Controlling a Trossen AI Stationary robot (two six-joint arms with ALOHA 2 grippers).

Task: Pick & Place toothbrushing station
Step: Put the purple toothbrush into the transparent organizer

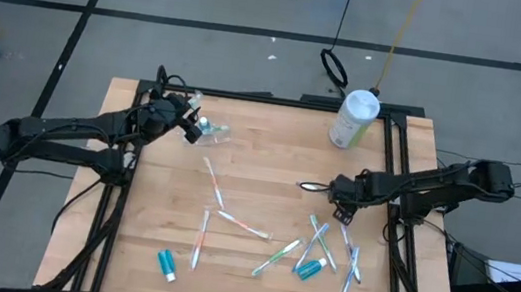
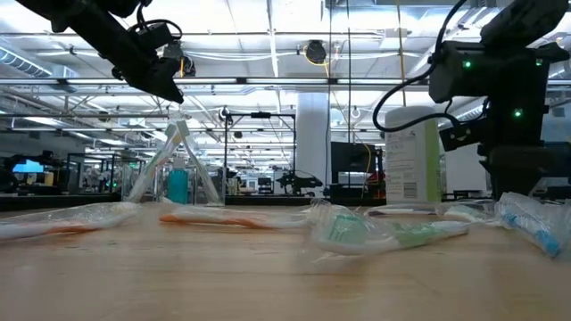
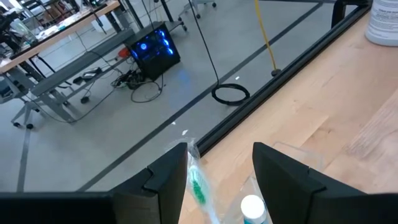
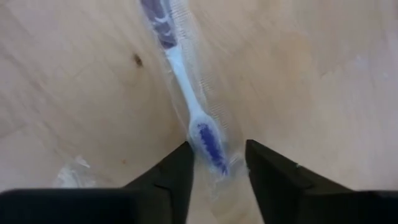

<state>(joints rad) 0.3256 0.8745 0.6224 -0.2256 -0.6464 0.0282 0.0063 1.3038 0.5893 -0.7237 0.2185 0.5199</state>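
The right gripper [image 4: 216, 163] straddles a wrapped blue toothbrush [image 4: 186, 93] lying on the table [image 1: 269, 157], fingers apart, while the left gripper [image 1: 190, 125], also parted, hovers over the clear cup [image 1: 210, 131] at the far left

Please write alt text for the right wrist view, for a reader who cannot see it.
The right gripper, its two dark fingers open, is low over a wrapped white toothbrush with purple bristles lying on the pale wooden table; the brush head sits between the fingertips.
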